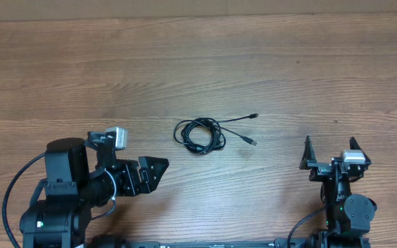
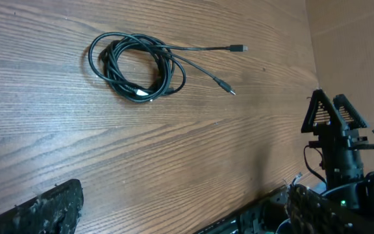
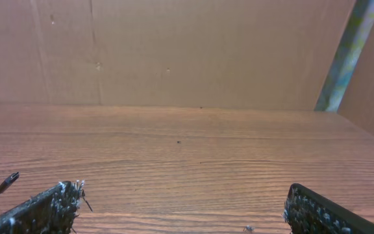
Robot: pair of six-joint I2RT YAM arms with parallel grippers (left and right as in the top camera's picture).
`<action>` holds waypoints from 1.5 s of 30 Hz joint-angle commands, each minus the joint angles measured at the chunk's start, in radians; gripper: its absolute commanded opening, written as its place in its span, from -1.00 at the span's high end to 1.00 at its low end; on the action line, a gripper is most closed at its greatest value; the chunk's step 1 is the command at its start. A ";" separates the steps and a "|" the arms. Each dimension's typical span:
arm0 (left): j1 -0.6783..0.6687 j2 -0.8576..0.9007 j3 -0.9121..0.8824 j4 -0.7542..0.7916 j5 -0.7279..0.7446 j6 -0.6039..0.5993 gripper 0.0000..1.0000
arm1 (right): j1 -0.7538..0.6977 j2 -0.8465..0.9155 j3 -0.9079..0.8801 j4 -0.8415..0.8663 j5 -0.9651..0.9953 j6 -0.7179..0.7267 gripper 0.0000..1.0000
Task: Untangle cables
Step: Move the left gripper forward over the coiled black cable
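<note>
My right gripper [image 1: 331, 151] stands with its jaws wide apart and nothing between them. On its wrist camera the two dark, rough-surfaced fingers [image 3: 44, 209] sit at the bottom corners, with bare wood between them. It is near my edge of the table [image 1: 185, 55], right of centre, pointing away from me.

My left gripper [image 1: 155, 172] is turned on its side and points right, toward the middle. Its wrist view shows one finger [image 2: 47, 209] low at the left and a dark textured edge low at the right, so I read the jaws as parted, gripping nothing and touching nothing.

The cables [image 1: 198, 134] lie at the middle of the table, well apart from both grippers. They are thin black cords wound together into one loose coil. Two tails run out to the right, each ending in a small plug. One plug [image 1: 253, 116] is farther from me, the other [image 1: 253, 142] nearer. One of these plugs peeks in at the left edge of the right wrist view.

A brown board wall [image 3: 174, 52] stands behind the table.
</note>
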 commanded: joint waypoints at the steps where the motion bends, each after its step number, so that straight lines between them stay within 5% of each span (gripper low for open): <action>1: -0.007 0.002 0.023 -0.003 0.022 -0.032 -0.99 | -0.003 -0.012 -0.011 0.006 0.008 -0.001 -1.00; 19: -0.008 0.002 0.022 -0.030 0.071 -0.150 -0.99 | -0.003 -0.012 -0.011 0.006 0.008 -0.001 -1.00; 31: -0.008 0.013 0.010 0.066 -0.030 -0.364 -1.00 | -0.003 -0.012 -0.011 0.006 0.008 -0.001 -1.00; 45: -0.124 0.169 0.009 0.093 -0.140 -0.478 -0.72 | -0.003 -0.012 -0.011 0.006 0.008 -0.001 -1.00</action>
